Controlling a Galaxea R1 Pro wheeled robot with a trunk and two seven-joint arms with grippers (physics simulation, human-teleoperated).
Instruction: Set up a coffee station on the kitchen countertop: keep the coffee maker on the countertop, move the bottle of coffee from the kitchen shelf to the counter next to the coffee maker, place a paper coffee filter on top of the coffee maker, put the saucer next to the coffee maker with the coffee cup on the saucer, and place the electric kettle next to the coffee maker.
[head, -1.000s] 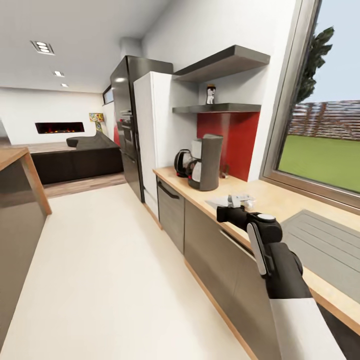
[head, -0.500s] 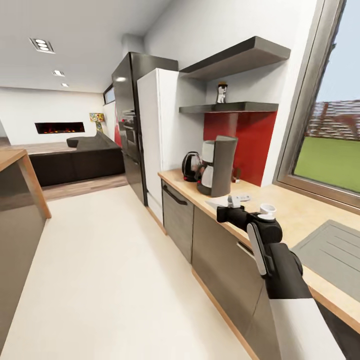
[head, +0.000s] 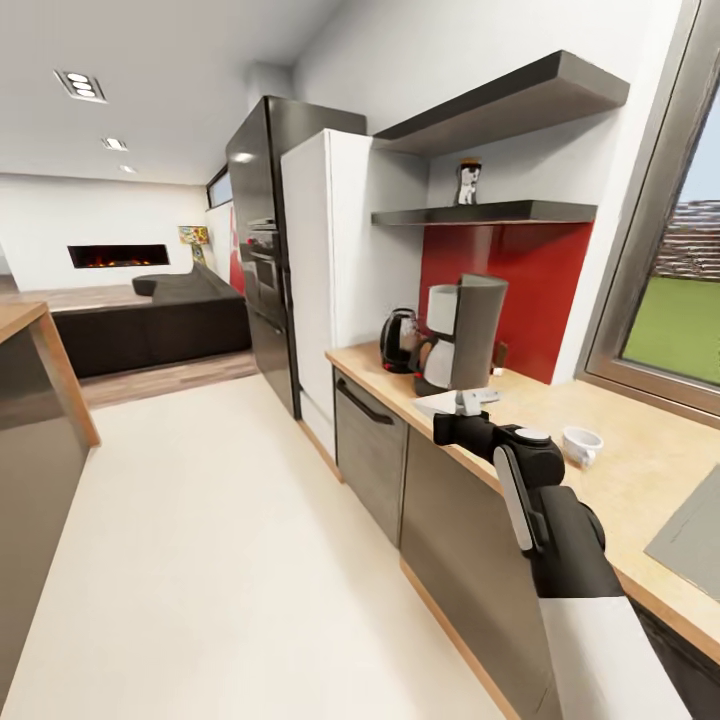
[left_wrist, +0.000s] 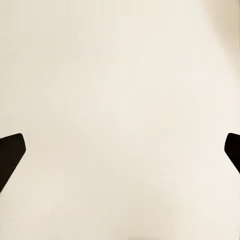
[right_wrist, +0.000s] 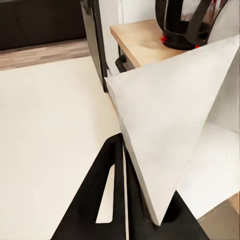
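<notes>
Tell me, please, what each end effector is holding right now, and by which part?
The right end effector pinches the paper coffee filter by its lower edge, near a corner. The left end effector is open and holds nothing.

**Colours in the kitchen**

The desk (head: 640, 470) is light beige with a fine wood grain, above grey cabinet fronts (head: 372, 455). The coffee maker (head: 462, 335) is dark grey with a white basket. The electric kettle (head: 399, 341) is black, with a red switch low at its base. The coffee cup (head: 581, 444) is plain white. The paper coffee filter (right_wrist: 172, 125) is white too, and the fingers (right_wrist: 112, 200) of the right hand (right_wrist: 125, 165) are black. The wall panel (head: 520, 290) under the dark grey kitchen shelf (head: 485, 213) is red. The floor (head: 220, 560) is cream.
</notes>
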